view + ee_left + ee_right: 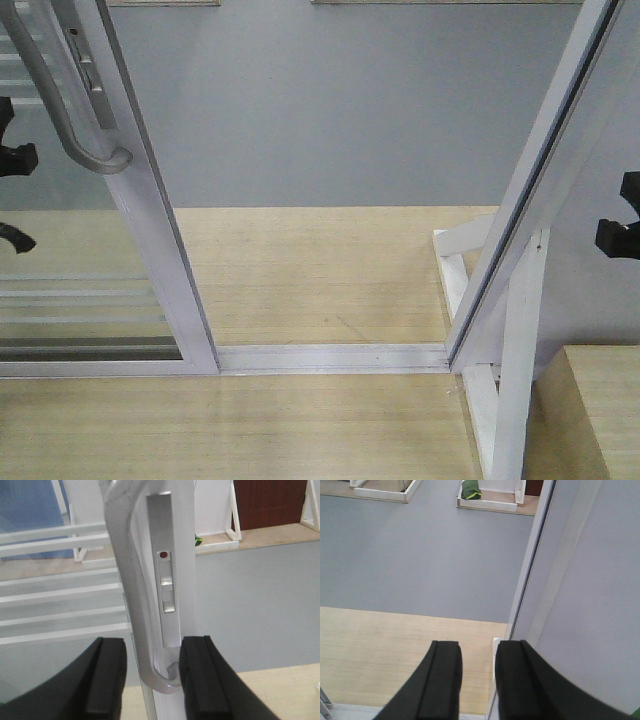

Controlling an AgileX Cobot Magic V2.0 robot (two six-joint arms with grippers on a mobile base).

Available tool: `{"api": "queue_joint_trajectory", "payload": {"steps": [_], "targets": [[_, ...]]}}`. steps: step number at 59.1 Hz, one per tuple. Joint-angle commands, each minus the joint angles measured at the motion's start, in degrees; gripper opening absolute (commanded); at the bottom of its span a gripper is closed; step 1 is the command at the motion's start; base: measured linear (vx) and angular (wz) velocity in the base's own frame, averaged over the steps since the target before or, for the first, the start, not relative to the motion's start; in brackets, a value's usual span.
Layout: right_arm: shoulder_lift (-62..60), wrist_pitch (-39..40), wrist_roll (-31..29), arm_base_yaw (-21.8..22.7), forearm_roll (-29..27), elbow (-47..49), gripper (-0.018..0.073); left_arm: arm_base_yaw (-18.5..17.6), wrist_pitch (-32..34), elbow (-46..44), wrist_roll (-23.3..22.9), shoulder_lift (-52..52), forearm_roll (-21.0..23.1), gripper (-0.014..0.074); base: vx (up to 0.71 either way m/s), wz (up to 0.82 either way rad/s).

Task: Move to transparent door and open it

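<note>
Door slid well aside, left gripper off the handle

The tall clear-glass sliding door in its glossy white frame (150, 230) stands at the left of the front view, its long grey curved pull handle (60, 100) in the upper left; a wide gap runs from its stile to the white fixed frame post (530, 190) at right, so the opening step looks largely done. In the left wrist view the left gripper (152, 680) is clear of the handle, jaws parted. The right gripper (477, 680) hangs open, holding nothing, near the post. Next, I judge, comes further withdrawal; the white floor track (330, 355) and post edge bound the passage.
</note>
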State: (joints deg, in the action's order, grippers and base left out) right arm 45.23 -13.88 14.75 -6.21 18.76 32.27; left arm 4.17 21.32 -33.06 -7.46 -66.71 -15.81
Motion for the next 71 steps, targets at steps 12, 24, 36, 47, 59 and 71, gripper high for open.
{"api": "queue_joint_trajectory", "payload": {"steps": [12,24,36,47,59,71], "targets": [[-0.38,3.88,-0.37,0.33,1.06,1.68,0.0271,-0.14,4.36,6.15,-0.64,17.68,0.36,0.0388,0.00,0.00],[-0.38,3.88,-0.37,0.33,1.06,1.68,0.0271,-0.14,4.33,8.65,-0.64,24.52,0.36,0.0388,0.00,0.00],[-0.38,3.88,-0.37,0.33,1.06,1.68,0.0271,-0.30,4.80,9.38,-3.13,26.92,3.45,0.0353,0.00,0.00],[-0.38,3.88,-0.37,0.33,1.06,1.68,0.0271,-3.55,9.22,16.76,-11.07,34.99,-0.52,0.0116,0.00,0.00],[-0.38,3.88,-0.37,0.33,1.06,1.68,0.0271,-7.73,-3.75,21.78,-6.79,48.10,3.03,-0.0008,0.00,0.00],[-0.38,3.88,-0.37,0.33,1.06,1.68,0.0271,-7.73,-14.78,27.62,9.01,58.86,13.62,-0.0007,0.00,0.00]]}}
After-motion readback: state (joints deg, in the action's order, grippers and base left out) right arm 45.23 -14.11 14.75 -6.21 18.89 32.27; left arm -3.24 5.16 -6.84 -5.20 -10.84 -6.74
